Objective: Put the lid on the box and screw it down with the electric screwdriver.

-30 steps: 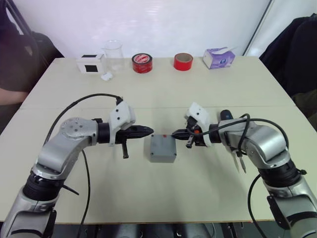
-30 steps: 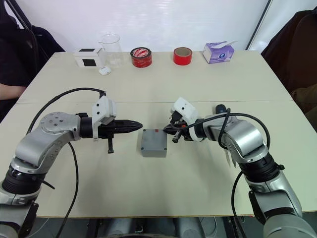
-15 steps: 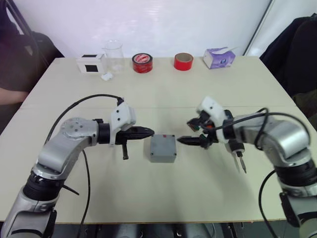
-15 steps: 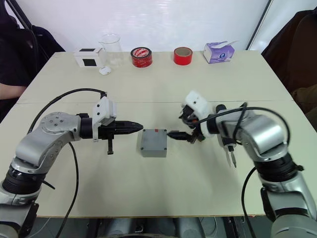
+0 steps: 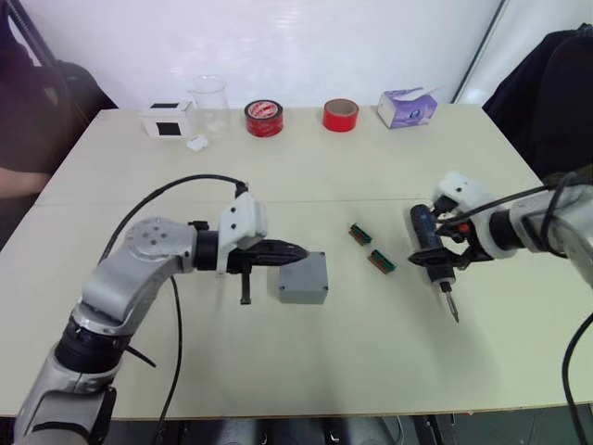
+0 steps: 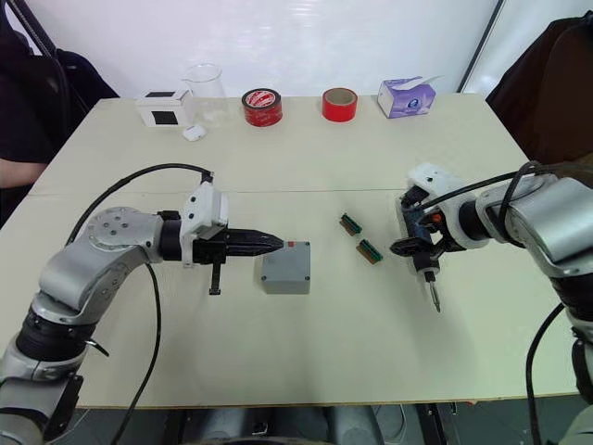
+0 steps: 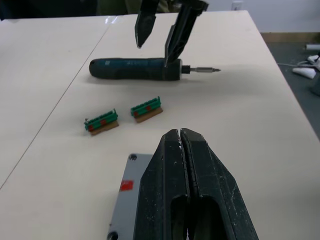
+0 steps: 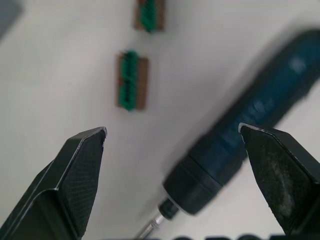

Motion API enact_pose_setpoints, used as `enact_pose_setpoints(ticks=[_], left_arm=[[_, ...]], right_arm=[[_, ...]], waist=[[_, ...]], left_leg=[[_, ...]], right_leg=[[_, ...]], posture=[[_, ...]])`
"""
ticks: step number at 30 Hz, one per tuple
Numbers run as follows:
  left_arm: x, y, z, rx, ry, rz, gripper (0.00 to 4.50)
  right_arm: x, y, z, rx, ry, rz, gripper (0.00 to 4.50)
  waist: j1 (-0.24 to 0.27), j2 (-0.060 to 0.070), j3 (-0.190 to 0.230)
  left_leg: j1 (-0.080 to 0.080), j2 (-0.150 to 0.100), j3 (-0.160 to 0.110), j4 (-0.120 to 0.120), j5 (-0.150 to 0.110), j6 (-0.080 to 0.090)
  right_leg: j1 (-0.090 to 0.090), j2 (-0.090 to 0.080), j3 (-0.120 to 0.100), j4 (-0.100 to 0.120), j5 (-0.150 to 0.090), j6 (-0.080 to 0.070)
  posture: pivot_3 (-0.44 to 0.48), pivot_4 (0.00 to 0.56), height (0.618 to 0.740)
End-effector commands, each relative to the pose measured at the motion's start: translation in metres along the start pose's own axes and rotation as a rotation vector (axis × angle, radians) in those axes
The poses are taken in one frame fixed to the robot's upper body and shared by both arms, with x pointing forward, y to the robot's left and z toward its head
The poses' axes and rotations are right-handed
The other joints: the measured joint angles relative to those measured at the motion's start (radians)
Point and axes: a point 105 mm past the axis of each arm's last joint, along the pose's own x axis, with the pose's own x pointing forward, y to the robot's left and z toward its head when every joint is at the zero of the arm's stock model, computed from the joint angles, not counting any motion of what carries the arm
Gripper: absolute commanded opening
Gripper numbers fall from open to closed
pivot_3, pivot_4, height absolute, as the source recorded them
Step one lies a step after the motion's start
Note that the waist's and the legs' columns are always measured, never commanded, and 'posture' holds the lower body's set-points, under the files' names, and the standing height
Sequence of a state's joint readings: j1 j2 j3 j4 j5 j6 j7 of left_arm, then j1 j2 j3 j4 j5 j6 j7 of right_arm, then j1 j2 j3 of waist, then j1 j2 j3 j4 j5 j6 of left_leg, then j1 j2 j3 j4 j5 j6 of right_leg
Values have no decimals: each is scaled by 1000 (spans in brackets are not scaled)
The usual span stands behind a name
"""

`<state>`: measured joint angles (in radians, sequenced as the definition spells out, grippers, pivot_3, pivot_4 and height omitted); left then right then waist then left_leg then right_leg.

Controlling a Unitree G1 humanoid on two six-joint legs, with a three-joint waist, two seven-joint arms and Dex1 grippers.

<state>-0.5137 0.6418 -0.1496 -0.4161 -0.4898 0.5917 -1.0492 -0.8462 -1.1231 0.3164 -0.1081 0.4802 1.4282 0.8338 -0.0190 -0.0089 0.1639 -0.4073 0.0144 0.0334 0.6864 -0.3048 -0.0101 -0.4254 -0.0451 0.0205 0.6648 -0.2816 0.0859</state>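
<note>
Right pincer (image 8: pixel 172 175) gapes astride the electric screwdriver (image 5: pixel 429 244), ready to grasp; clenched left pincer (image 5: pixel 298 250) hovers above the box (image 5: pixel 303 278).

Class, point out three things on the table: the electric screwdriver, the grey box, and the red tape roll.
electric screwdriver (image 7: pixel 132 68), left wrist view, middle of its barrel.
grey box (image 6: pixel 285 269), right eye view, centre of its lid.
red tape roll (image 6: pixel 339 104), right eye view, its outer wall.
</note>
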Motion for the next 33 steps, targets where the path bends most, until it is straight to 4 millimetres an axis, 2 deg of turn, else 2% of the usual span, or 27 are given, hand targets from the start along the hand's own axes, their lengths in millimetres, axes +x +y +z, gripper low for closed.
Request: enact_pose_setpoints(ticks=[1, 5, 10, 17, 18, 20, 22, 23, 24, 25, 28, 32, 33], left_arm=[[1, -7, 13, 63, -39, -33, 0], [2, -7, 13, 66, -46, -34, 0], [1, -9, 14, 68, -56, -18, 0], [-1, -11, 12, 55, -52, 21, 0], [-2, -12, 10, 53, -45, 28, 0], [-4, -11, 8, 50, -35, 37, 0], [-4, -10, 5, 48, -25, 41, 0], [-5, -10, 4, 47, -22, 43, 0], [-5, -10, 4, 46, -20, 43, 0], [-5, -9, 3, 44, -19, 45, 0], [-10, -10, 0, 39, 6, 53, 0], [-14, -12, -3, 31, 25, 78, 0], [-15, -12, -4, 27, 28, 90, 0]], right_arm=[[4, -21, -1, 127, 71, -63, 4419], [8, -21, -1, 181, 111, -27, 4419], [30, -25, -14, 242, 225, -33, 4419], [50, -17, -18, 248, 270, 1, 4419], [54, -16, -17, 250, 269, 3, 3939], [57, -16, -14, 253, 265, 3, 3391], [60, -17, -11, 251, 258, -2, 2602], [61, -17, -10, 251, 257, -3, 2435], [61, -18, -9, 252, 254, -6, 1983], [62, -17, -8, 253, 252, -7, 1857], [57, -19, -3, 280, 219, -11, 1856], [33, -23, 13, 315, 123, -17, 1855], [25, -23, 21, 271, 80, -29, 1855]], waist=[[2, 0, 0], [7, 0, 0], [8, 0, 0], [4, 0, 0], [3, 0, 0], [2, -1, 0], [-1, -1, -1], [-1, -1, -1], [-2, -1, -1], [-3, -2, -1], [-5, -3, -2], [-2, 0, 0], [0, 2, 1]], left_leg=[[0, 0, 0, 0, 0, 0], [-1, 0, 0, 0, 0, 0], [-1, -1, 1, 0, 0, 0], [-1, -1, 0, 0, 0, 0], [-1, 0, 0, 0, 0, 0], [0, 0, 0, 0, 0, 0], [0, 0, 1, 0, 0, 0], [0, 0, 0, 0, 0, 0], [0, 0, 0, 0, 0, 0], [0, 0, 1, 0, 0, 0], [1, 0, 1, 0, 0, 0], [0, 0, 1, 0, 0, 0], [0, 0, 1, -1, 0, 0]], right_leg=[[0, 0, 0, 0, 0, 0], [-1, 0, 0, 0, 0, 0], [-1, -1, 0, -1, 0, 0], [-1, -1, 0, 0, 0, 0], [-1, -1, 0, 0, 0, 0], [-1, -1, 0, 0, 0, 0], [-1, 0, 0, 0, 0, 0], [-1, 0, 0, 0, 0, 0], [-1, 0, 0, 0, 0, 0], [-1, 0, 0, 0, 1, 0], [0, 0, 0, 0, 1, -1], [-1, 0, 0, 1, 2, -2], [-2, 0, 0, 1, 2, -2]], posture=[[0, 150, 740], [0, 150, 740], [0, 150, 740], [0, 150, 740], [0, 150, 740], [0, 150, 740], [0, 150, 740], [0, 150, 740], [0, 150, 740], [0, 150, 740], [0, 150, 740], [0, 150, 740], [0, 150, 740]])
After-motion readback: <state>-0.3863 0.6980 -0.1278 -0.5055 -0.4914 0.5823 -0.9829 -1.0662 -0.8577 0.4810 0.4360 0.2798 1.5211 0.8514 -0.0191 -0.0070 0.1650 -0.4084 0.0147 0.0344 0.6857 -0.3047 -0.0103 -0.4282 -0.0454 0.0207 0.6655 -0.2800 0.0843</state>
